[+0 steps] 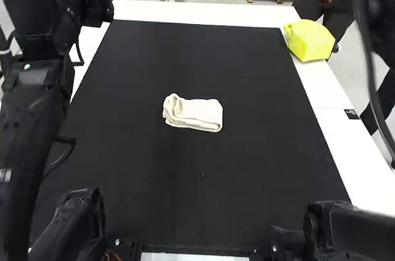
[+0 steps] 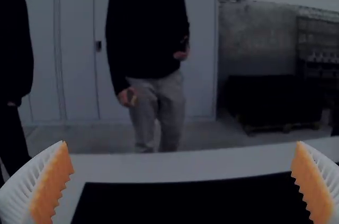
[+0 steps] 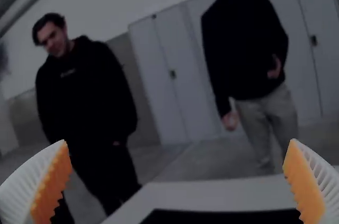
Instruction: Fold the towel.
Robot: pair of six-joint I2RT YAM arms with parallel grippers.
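Observation:
A cream towel [image 1: 193, 113] lies near the middle of the black mat in the high view, folded into a small, thick rectangle. Stacked layers show along its near edge, and its left end is loosely rounded. The dark body of my left gripper [image 1: 92, 8] is raised at the upper left, well away from the towel. In the left wrist view my left gripper [image 2: 183, 181] has its ribbed fingers wide apart with nothing between them. My right gripper [image 3: 177, 181], in the right wrist view, is likewise open and holds nothing. Neither touches the towel.
A yellow container [image 1: 310, 40] stands on the white table [image 1: 336, 113] at the far right, beside the mat. The black mat [image 1: 247, 168] stretches around the towel on all sides. A dark cable [image 1: 371, 82] hangs at the right edge of the high view.

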